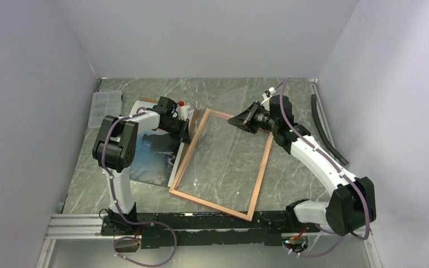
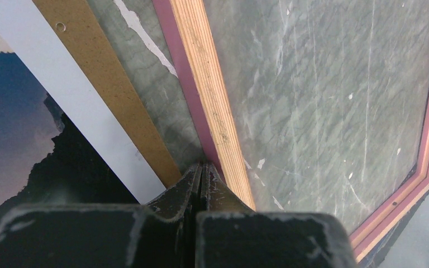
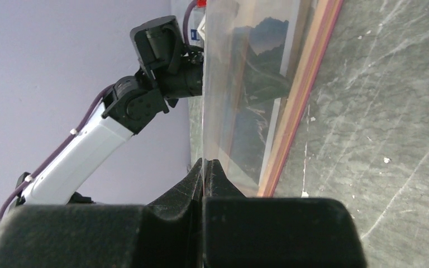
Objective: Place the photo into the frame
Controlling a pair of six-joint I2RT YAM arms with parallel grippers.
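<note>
**A:** Where do we have frame and print?

**B:** Top view: the large thin-railed rectangular picture frame [image 1: 262, 176], tan wood side up with pink at the edge, sits centre on the grey marbled table [image 1: 290, 184]. We see the marble through its clear pane [image 1: 223, 162]. The glossy rectangular photo [image 1: 151, 151] of dark mountains and pale sky is left of centre, outside the frame, near its left rail and partly under the left arm [image 1: 117, 145].

**A:** Anything under the print?

**B:** In the left wrist view a plain brown backing board [image 2: 103, 89] pokes out past the print's white border, upper left. We see a strip of bare table between board and rail.

**A:** Jaws?

**B:** The left gripper [image 2: 203, 170] is closed with nothing between the fingers, tips at the rail's pink outer edge, bottom centre of its view. We can't tell if they touch it.

The right gripper [image 3: 205, 164] is closed too, at the frame's top rail in the top view. In its own view the pane's thin edge runs straight up from the fingertips. We can't tell whether it's pinched.
</note>
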